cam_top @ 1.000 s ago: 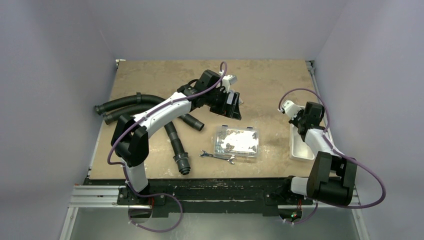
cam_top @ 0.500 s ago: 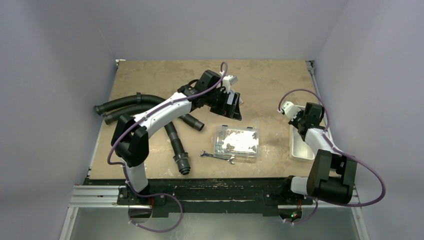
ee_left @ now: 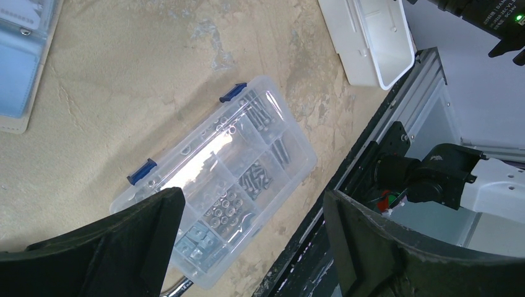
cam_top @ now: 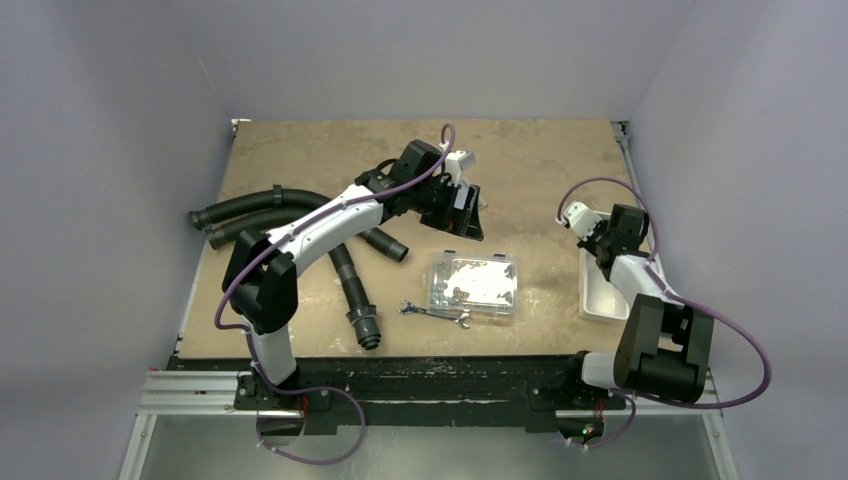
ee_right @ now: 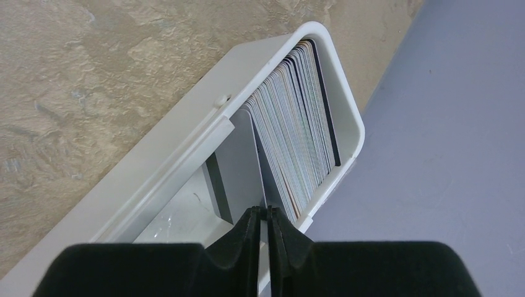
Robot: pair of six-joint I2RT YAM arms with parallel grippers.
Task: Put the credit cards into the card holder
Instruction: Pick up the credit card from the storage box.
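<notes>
Grey walls close in a tan counter (cam_top: 300, 160). At its right edge sits a white tray (ee_right: 186, 124), and the credit cards (ee_right: 297, 124) stand on edge, packed against the tray's end wall. The right pincer (ee_right: 261, 216) reaches into the tray, its fingers slightly parted at one card tilted away from the stack. The left pincer (ee_left: 247, 247) hangs spread wide over the middle of the counter. The card holder (ee_left: 18, 68) lies flat, farther from the near edge than the clear compartment box (ee_left: 216, 179).
</notes>
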